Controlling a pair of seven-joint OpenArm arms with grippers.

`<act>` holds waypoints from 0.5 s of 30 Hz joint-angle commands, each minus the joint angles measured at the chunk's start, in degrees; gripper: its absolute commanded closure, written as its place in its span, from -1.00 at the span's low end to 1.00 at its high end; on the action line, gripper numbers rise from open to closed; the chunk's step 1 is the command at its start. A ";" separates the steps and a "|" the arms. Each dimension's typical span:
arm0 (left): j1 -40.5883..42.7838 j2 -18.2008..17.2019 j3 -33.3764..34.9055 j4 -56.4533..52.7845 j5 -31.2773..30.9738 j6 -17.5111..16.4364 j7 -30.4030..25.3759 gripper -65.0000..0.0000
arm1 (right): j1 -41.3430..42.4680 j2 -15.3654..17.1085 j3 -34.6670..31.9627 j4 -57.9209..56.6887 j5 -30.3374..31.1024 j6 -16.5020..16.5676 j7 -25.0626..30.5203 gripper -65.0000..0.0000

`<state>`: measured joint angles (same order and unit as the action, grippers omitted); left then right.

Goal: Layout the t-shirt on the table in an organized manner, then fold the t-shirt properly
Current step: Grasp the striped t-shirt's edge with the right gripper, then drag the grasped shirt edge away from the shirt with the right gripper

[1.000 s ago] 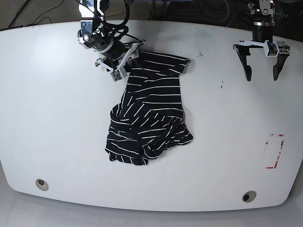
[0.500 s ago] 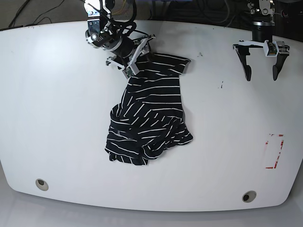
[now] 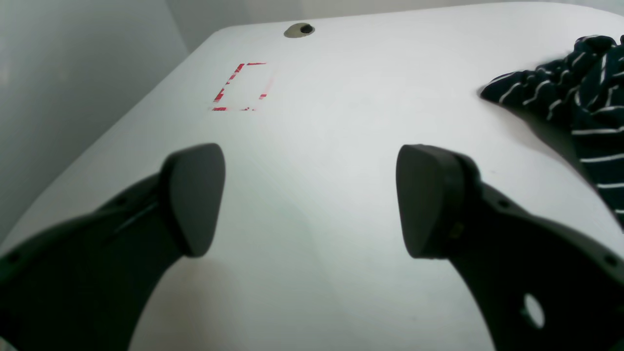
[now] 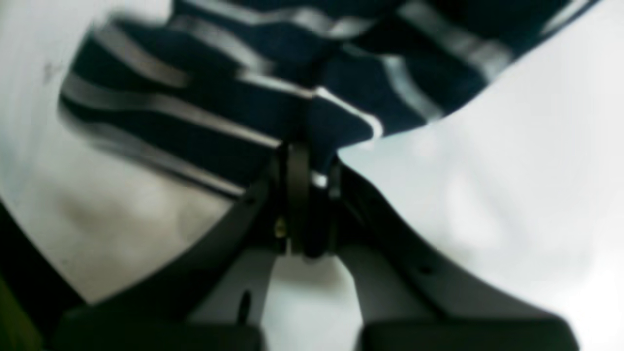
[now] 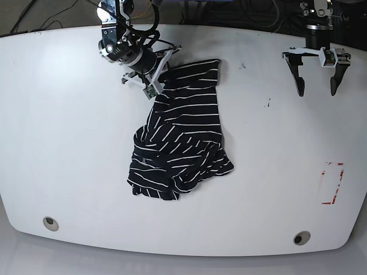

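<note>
White bench (image 5: 69,143) surface fills the room's working area, with cables and dark clutter behind its far edge.

1. Right arm (left side of the base view): its fingers (image 5: 153,87) are pinched shut on the upper corner of the t-shirt (image 5: 180,143). The wrist view confirms a fold of striped cloth clamped between the fingers (image 4: 297,180).
2. T-shirt: it lies near the bench centre, crumpled. Its long axis runs from the held corner at the far side down toward the near edge, where the cloth bunches in a heap.
3. Left arm (right side of the base view): its fingers (image 5: 316,90) stand wide apart, holding nothing, above bare bench and well apart from the cloth.

Judgement: the right arm is the nearer one. Spreading the cloth depends on pulling away from the bunched end, along that axis.
</note>
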<state>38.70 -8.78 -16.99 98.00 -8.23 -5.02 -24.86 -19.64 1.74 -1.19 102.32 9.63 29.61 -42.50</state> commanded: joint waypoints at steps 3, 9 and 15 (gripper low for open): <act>0.29 -0.41 -0.37 1.21 -0.34 0.14 -1.64 -0.61 | 0.17 1.73 0.00 5.59 1.05 0.15 0.96 1.00; 0.29 -0.50 -0.28 1.21 -0.17 0.14 -1.64 -0.61 | -0.01 3.58 0.00 13.06 1.14 0.50 0.79 1.00; 0.20 -0.50 -0.11 1.21 -0.08 0.14 -1.64 -0.61 | 0.78 3.76 0.00 13.68 2.55 0.68 0.96 1.00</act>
<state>38.70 -8.82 -16.93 98.00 -8.21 -5.02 -24.86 -19.42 5.39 -1.23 115.04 10.59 29.91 -42.39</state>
